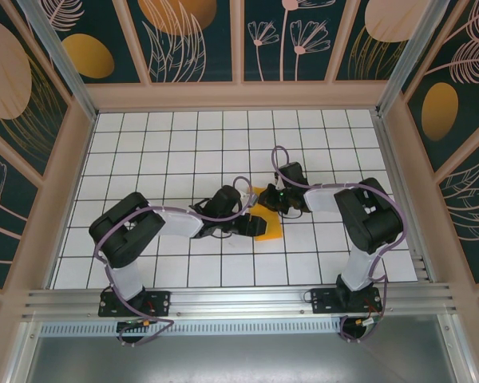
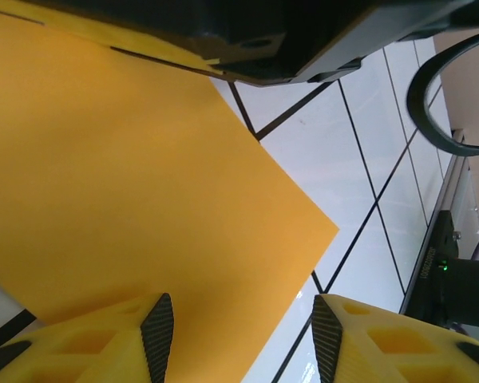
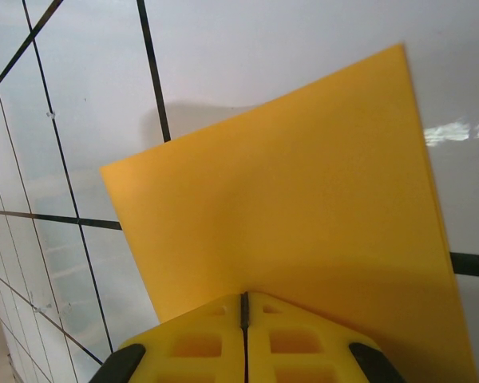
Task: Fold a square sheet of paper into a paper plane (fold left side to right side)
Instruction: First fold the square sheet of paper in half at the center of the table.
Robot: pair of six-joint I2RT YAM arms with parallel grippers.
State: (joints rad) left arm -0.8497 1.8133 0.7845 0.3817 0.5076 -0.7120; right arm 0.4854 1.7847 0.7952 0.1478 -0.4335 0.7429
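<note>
The paper [image 1: 265, 222] sits mid-tabletop [image 1: 184, 144], flat on the surface. The right fingers [image 3: 287, 343] are pressed together, holding the paper down. The left fingers [image 2: 104, 347] stand apart over an edge of the paper.

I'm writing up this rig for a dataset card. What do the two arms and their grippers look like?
Both the left arm and right arm have black joint housings with white links, and a mauve cable looping along each. The left gripper and right gripper have yellow fingers with moulded recesses and black pads.
</note>
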